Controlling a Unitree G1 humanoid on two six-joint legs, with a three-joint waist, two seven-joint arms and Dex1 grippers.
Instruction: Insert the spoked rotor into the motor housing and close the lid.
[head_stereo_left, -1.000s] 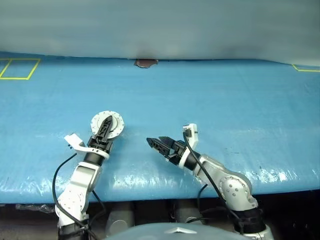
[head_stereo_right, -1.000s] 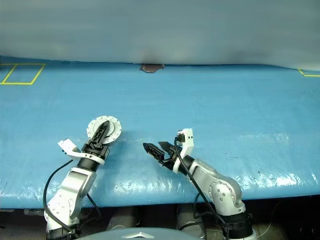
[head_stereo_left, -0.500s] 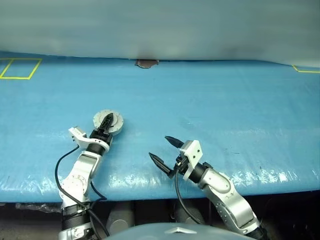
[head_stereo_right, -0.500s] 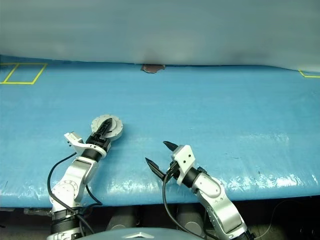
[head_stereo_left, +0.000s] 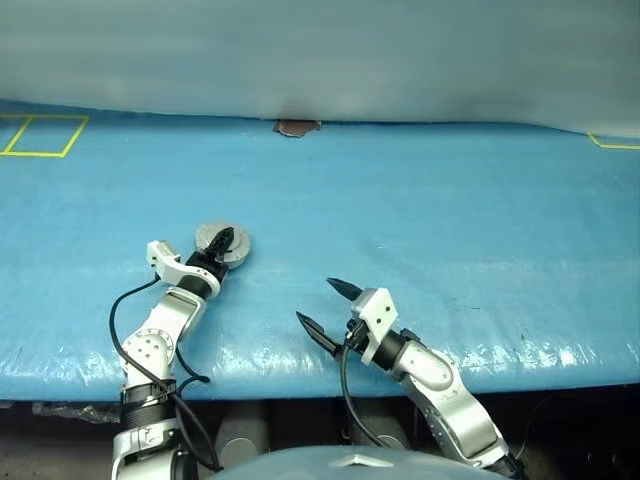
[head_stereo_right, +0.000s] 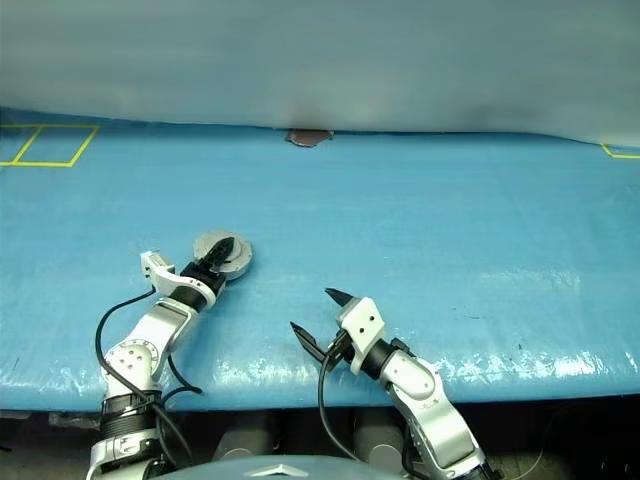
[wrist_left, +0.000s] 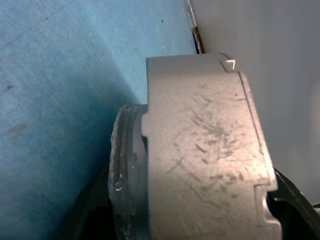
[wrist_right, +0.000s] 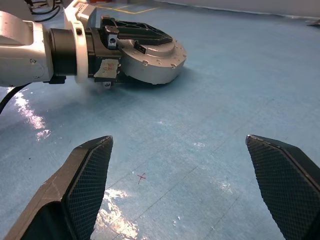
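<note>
Gripping motor housing (wrist_right: 152, 62), left fingers (wrist_right: 137, 34) (table edge near)

A blue sheet (head_stereo_left: 420, 210) is covering the desk and is stretching across the whole width of the head views. Along its near edge the covering is wrinkling and catching glossy highlights (head_stereo_left: 270, 358). Yellow tape (head_stereo_left: 42, 135) is marking out a rectangle at the far left corner, and a second yellow corner mark (head_stereo_left: 612, 142) is showing at the far right. A small brown patch (head_stereo_left: 296, 127) is sitting at the far edge, near the middle, where the sheet is meeting a pale grey wall (head_stereo_left: 320, 55). A faint red cross (wrist_right: 142, 176) is showing on the blue surface in the right wrist view.
</note>
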